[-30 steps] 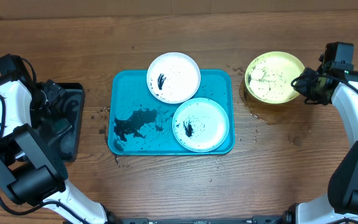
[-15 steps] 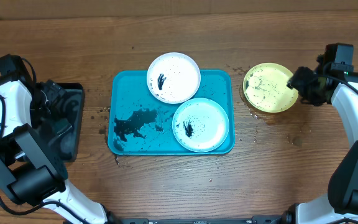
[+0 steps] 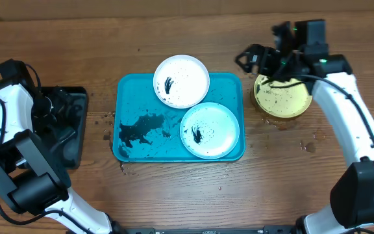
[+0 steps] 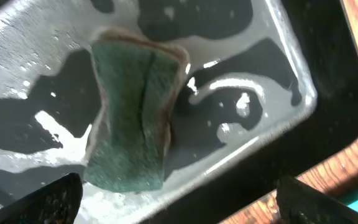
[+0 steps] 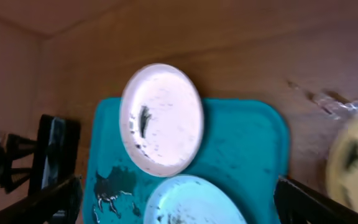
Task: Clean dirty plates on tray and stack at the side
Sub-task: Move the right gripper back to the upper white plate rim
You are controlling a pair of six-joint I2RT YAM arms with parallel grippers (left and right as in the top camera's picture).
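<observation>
- Your right gripper (image 5: pixel 180 200) is spread wide with nothing between its fingers. With twelve o'clock as the far edge of the table (image 3: pixel 174 188), it hangs at about eleven o'clock from the yellow-green plate (image 3: pixel 282 95).
- Your left gripper (image 4: pixel 179 204) is also wide open and empty. It hangs over the black tray (image 3: pixel 70 140), well out at nine o'clock from the turquoise tray (image 3: pixel 132 91).
- In the black tray a green sponge (image 4: pixel 132 115) lies flat in shallow water, touching neither finger.
- The yellow-green plate sits on the bare table at about two o'clock from the turquoise tray, just off its rim. It is speckled with black.
- The white plate (image 3: pixel 181 80) sits at twelve o'clock on the turquoise tray, overlapping the far rim, with a black smear and specks.
- The light blue plate (image 3: pixel 210 130) lies inside the tray at four o'clock, close against the white one, with a smear at its middle.
- A black smear (image 3: pixel 138 130) marks the tray floor at eight o'clock.
</observation>
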